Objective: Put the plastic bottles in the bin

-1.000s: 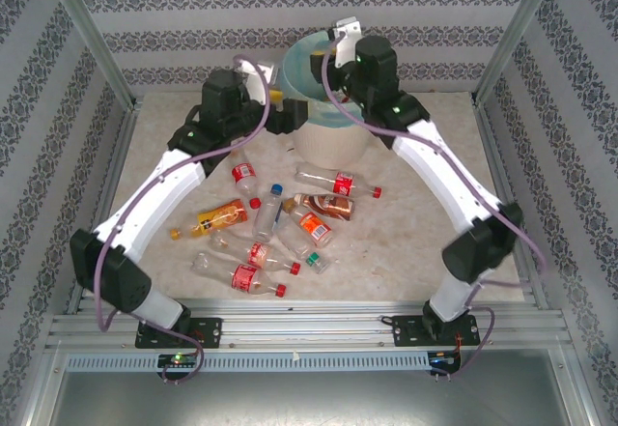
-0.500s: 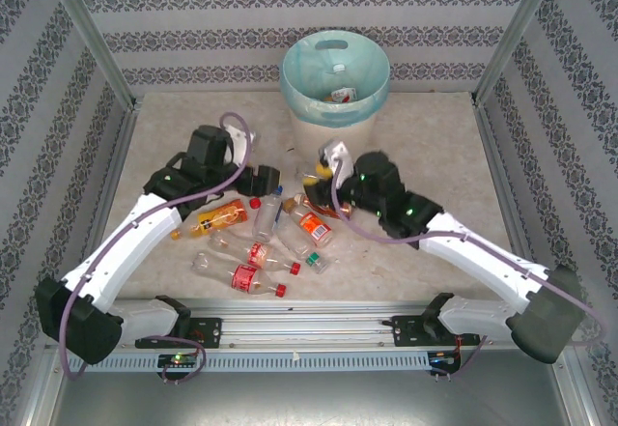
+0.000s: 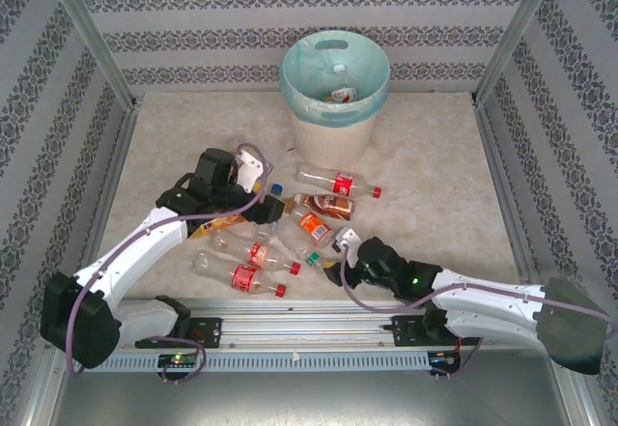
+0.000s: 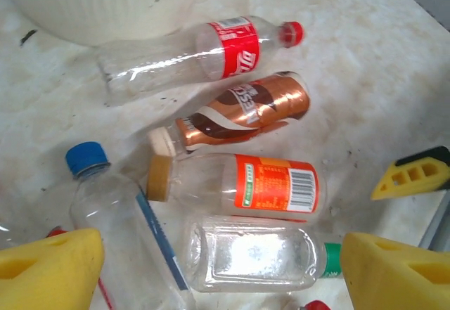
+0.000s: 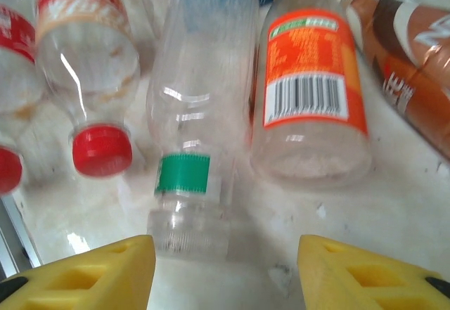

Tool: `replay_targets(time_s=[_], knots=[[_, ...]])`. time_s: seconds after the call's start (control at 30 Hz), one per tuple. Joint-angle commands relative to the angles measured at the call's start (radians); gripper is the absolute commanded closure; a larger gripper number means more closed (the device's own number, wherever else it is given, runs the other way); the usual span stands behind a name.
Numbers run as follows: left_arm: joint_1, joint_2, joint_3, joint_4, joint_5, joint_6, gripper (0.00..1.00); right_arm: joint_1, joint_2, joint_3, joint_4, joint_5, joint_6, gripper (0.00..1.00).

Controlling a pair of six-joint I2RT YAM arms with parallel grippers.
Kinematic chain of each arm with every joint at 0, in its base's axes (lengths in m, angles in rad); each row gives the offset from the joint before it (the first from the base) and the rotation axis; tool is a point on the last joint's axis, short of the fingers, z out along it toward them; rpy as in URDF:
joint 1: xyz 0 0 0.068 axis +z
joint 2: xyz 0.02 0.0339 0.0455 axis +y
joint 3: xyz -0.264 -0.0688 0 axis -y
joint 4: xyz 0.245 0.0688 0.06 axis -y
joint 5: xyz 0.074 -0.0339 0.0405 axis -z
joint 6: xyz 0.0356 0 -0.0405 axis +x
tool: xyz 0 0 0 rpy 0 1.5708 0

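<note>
The marbled table (image 3: 435, 156) carries the bin (image 3: 333, 136) at upper centre of the top view, with some bottles visible inside it. The plastic bottles (image 3: 290, 228) lie heaped at mid-frame, the nearest right by the bin's foot (roughly ten to go). The left gripper (image 4: 221, 268) hangs over the heap, fingers spread and empty. The right gripper (image 5: 225, 261), likewise spread and empty, is above and just short of the neck end of the green-banded bottle (image 5: 184, 173). Both aim at one cluster, so I judge the fingers could clash, or a nudged round bottle could roll out from between closing jaws.
</note>
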Motion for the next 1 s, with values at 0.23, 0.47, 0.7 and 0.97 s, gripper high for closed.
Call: replay_targets(time_s=[0.23, 0.47, 0.7, 0.97], knots=[[-0.05, -0.071, -0.065, 0.059, 0.114, 0.235, 0.1, 0.048, 0.008, -0.059, 0.16, 0.052, 0.022, 0.41], [-0.069, -0.073, -0.073, 0.093, 0.115, 0.225, 0.1, 0.059, 0.064, -0.063, 0.223, -0.022, 0.031, 0.4], [-0.074, -0.085, -0.081, 0.095, 0.106, 0.225, 0.1, 0.062, 0.172, -0.026, 0.237, -0.029, 0.04, 0.4], [-0.078, -0.117, -0.102, 0.105, 0.09, 0.219, 0.09, 0.062, 0.292, -0.003, 0.327, -0.027, 0.042, 0.4]])
